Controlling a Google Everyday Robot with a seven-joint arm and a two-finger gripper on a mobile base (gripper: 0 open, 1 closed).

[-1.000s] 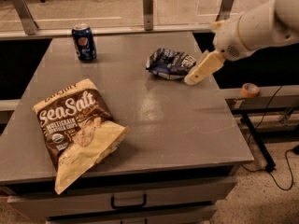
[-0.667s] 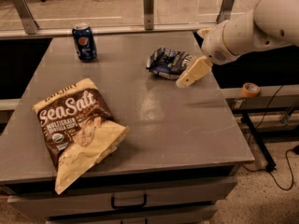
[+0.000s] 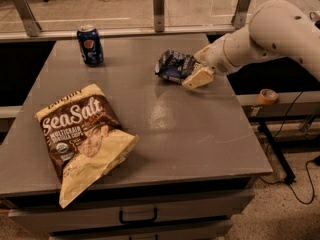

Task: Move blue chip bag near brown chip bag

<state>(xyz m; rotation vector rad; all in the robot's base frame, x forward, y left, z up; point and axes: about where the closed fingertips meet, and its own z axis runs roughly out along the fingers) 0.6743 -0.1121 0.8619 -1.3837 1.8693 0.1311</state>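
The blue bag (image 3: 172, 66) lies crumpled on the desk (image 3: 200, 134) at about 1 o'clock from the desk's middle, close to the far right part of the top. The gripper (image 3: 194, 69) is at the bag's 3 o'clock side, low over the surface. The arm (image 3: 270, 34) reaches in from the right, probably because that edge of the desk is nearest the bag.

The fingers (image 3: 199, 78) stand apart, one toward 12 and one toward 6 o'clock of the bag's right end, with the foil between them. They look spread rather than pinched, so I judge that the grasp is being set up and is not yet made. Coming in low from the side suits a flat, crinkled bag, since it gives the fingers a raised fold to close on.

The brown bag (image 3: 82, 134) lies flat at 8 o'clock on the desk, well apart from the blue one. From the blue bag it is off toward 7 to 8 o'clock, with bare desk along that line. The can (image 3: 90, 45) stands upright at 11 o'clock, off that path, so it should not be in the way.

The foil may slip or tear loose if only a thin edge is caught.
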